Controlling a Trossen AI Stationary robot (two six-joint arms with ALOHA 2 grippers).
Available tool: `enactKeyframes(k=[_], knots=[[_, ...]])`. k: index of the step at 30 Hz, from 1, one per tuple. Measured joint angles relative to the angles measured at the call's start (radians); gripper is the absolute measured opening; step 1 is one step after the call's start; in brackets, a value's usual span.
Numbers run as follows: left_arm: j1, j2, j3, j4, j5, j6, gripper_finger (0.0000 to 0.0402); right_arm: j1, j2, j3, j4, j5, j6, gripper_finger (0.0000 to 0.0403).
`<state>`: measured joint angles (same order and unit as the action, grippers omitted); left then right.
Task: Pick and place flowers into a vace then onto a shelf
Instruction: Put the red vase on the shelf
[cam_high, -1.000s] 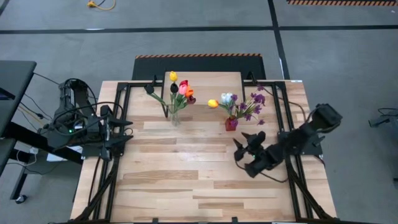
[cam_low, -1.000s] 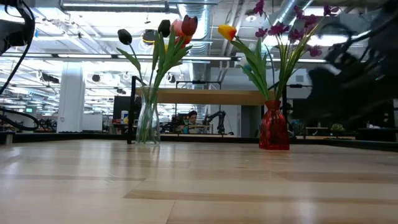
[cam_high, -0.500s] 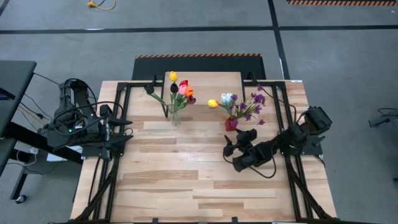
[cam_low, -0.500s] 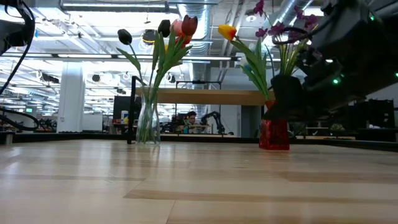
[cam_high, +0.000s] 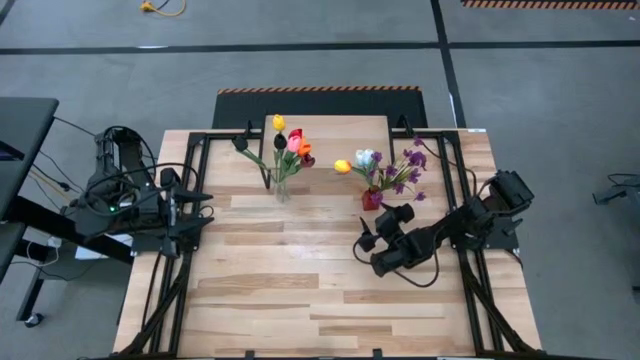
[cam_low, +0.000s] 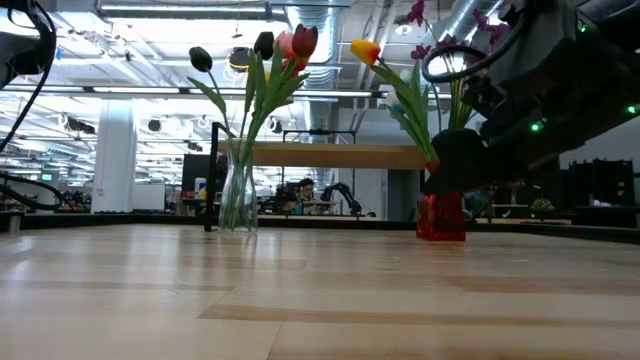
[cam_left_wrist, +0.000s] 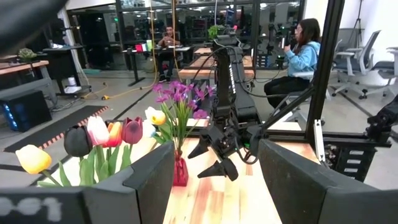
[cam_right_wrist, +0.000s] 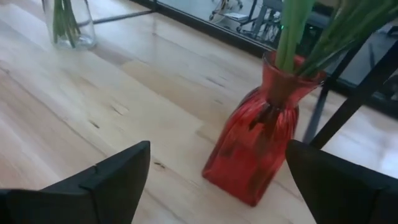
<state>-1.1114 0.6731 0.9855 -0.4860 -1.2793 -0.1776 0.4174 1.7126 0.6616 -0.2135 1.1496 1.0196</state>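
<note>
A red vase (cam_high: 372, 200) (cam_right_wrist: 261, 146) stands on the tabletop, right of centre. It holds a yellow tulip, a white tulip and purple sprigs (cam_high: 405, 170). My right gripper (cam_high: 376, 226) (cam_right_wrist: 217, 180) is open just on the near side of it. Its fingers stand left and right of the vase's lower body and are apart from it. A clear glass vase (cam_high: 282, 190) (cam_low: 238, 195) of red, yellow, orange and dark tulips stands further left. The light-wood shelf (cam_high: 330, 130) (cam_low: 330, 155) is at the far edge, behind both vases. My left gripper (cam_high: 205, 207) (cam_left_wrist: 214, 186) waits open at the table's left edge.
Black frame rails (cam_high: 195, 160) run along the table's left and right sides. The near half of the wood tabletop (cam_high: 300, 290) carries no objects. In the left wrist view, people sit at desks (cam_left_wrist: 298, 50) in the room beyond the table.
My right gripper has moved toward the table's left and slightly toward its far edge, up to the red vase, and it has rolled as it went. In the low view it now stands in front of the vase's neck. Both vases have stayed in place.
</note>
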Motion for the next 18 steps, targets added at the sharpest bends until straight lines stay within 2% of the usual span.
enactKeyframes(k=[3, 5, 11, 13, 18], knots=[[0.0, 0.0, 0.0, 0.022, -0.001, 0.0, 0.0222, 0.009, 0.0, 0.026, -0.07, 0.005, 0.002, 0.037], [0.0, 0.0, 0.0, 0.039, -0.001, 0.004, 0.0222, 0.01, 0.0, 0.033, -0.124, 0.022, 0.076, 0.037], [0.0, 0.0, 0.0, 0.052, -0.009, 0.016, 0.0222, 0.089, -0.014, 0.032, -0.473, 0.132, 0.563, 0.0368], [0.0, 0.0, 0.0, 0.052, -0.009, 0.016, 0.0222, 0.137, -0.014, 0.032, -0.569, 0.169, 0.666, 0.0368], [0.0, 0.0, 0.0, 0.052, -0.009, 0.016, 0.0222, 0.26, -0.011, -0.029, -0.545, 0.283, 0.7, 0.0365]])
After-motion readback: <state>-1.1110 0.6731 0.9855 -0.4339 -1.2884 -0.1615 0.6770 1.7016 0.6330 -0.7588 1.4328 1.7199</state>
